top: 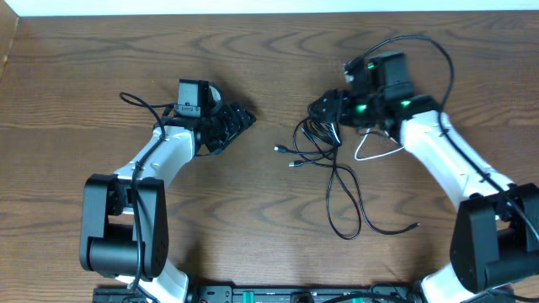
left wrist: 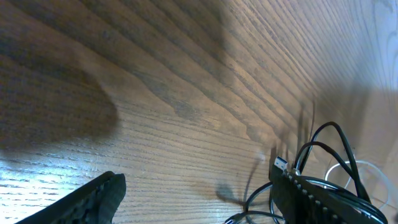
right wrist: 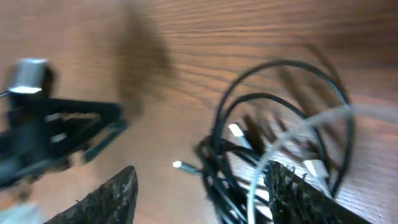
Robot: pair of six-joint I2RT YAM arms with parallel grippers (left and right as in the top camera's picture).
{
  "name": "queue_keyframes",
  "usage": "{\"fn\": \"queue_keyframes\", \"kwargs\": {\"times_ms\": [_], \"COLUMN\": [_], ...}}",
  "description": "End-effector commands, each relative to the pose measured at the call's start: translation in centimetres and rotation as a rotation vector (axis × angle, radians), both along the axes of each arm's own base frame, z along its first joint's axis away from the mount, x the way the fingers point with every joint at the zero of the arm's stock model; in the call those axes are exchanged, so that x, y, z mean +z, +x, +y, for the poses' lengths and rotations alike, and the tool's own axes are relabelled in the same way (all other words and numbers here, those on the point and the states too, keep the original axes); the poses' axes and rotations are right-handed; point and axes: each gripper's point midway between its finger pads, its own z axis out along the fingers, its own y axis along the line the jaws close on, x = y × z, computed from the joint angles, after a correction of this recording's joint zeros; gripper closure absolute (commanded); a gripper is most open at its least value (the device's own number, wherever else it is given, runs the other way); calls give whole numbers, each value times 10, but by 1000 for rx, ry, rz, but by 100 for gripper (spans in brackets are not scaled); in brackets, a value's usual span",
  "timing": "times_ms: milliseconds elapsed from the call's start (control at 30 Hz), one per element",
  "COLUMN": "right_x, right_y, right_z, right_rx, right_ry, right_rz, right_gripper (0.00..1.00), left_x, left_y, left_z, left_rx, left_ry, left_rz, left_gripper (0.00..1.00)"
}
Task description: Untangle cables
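Black cable (top: 318, 135) and white cable (top: 377, 156) are shown overhead, tangled at the right gripper (top: 324, 109); the left gripper (top: 240, 118) is well apart. Left wrist: jaws are held wide, empty. Right wrist: jaws are seen apart, astride the tangle.

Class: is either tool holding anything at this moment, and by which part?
Nothing is held. The left tool stands open over the bare table. The right tool has its jaws apart around the black cable tangle, not clamped.

The table (top: 253, 67) was brown grained wood with a soft sheen. The black cable (top: 313, 141) looked smooth, faintly glossy plastic; a plug (left wrist: 280, 163) gleamed like metal. The right fingers (right wrist: 298, 193) were matt black, rough-textured.
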Motion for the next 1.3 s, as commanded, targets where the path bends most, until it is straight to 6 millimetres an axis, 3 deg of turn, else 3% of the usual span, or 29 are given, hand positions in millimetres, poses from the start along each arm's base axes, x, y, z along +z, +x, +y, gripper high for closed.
{"fn": "queue_keyframes", "kwargs": {"times_ms": [0, 133, 200, 300, 367, 500, 667, 800, 1100, 1267], "right_x": [0, -4, -9, -13, -13, -13, -9, 23, 130, 154], "right_y": [17, 9, 4, 0, 0, 2, -1, -3, -26, -39], "right_z": [-21, -12, -14, -20, -20, -21, -22, -13, -18, -22], "right_rx": [-187, -175, -177, -193, -194, -197, -195, -161, -147, -122], "right_ry": [-180, -233, -267, -323, -323, -321, -319, -249, -136, -127], "right_rz": [-63, -69, -54, -48, -49, -52, -50, -115, -359, -422], "right_gripper": [44, 48, 44, 47, 59, 98, 99, 99, 99, 99], "left_x": [-1, -1, -1, -1, 0, 2, 2, 2, 3, 3], "left_y": [2, 2, 2, 2, 4, 6, 6, 7, 8, 8], "left_z": [3, 3, 3, 3, 2, 2, 2, 2, 2, 2], "left_rx": [-2, -2, -2, -2, -2, -2, -2, -2, -2, -2], "left_ry": [17, 18, 18, 17, 16, 15, 14, 14, 14, 13], "left_rz": [-9, -9, -9, -11, -20, -30, -30, -35, -41, -41], "left_gripper": [20, 20, 20, 19, 19, 20, 20, 19, 19, 19]}}
